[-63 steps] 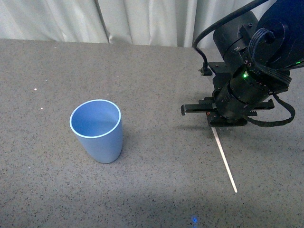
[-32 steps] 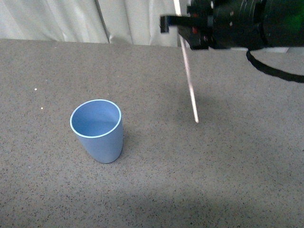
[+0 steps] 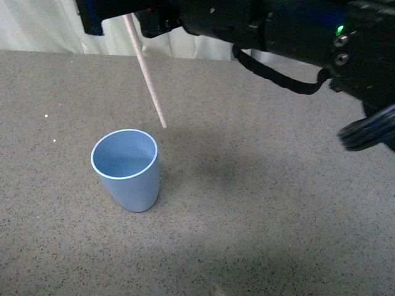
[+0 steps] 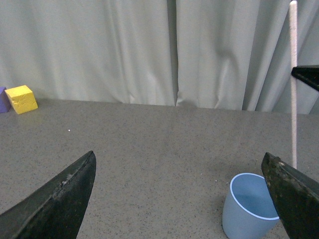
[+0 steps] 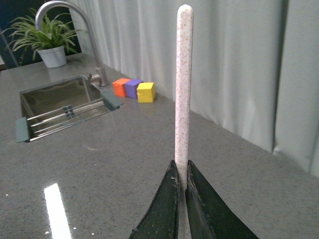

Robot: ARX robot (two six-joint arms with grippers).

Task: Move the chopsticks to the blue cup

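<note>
The blue cup (image 3: 126,168) stands upright on the grey counter, left of centre in the front view, and shows low in the left wrist view too (image 4: 249,205). The pale chopsticks (image 3: 145,71) hang in the air, slanting down with the lower tip just above and behind the cup's far rim. My right gripper (image 5: 182,174) is shut on the chopsticks (image 5: 182,94), its arm stretching across the top of the front view. The left gripper (image 4: 179,199) is open, with bare counter between its wide-apart fingers (image 4: 55,201), and the cup sits beside the other one.
A sink (image 5: 62,107) with a tap, a potted plant (image 5: 50,42) and orange, purple and yellow blocks (image 5: 133,89) lie beyond the chopsticks in the right wrist view. A yellow block (image 4: 21,98) sits near the curtain. The curtain (image 3: 179,43) lines the counter's far edge.
The right arm has lifted the chopsticks off the counter and carried them left, from the right side to just above the cup's far rim. The cup has not moved.
</note>
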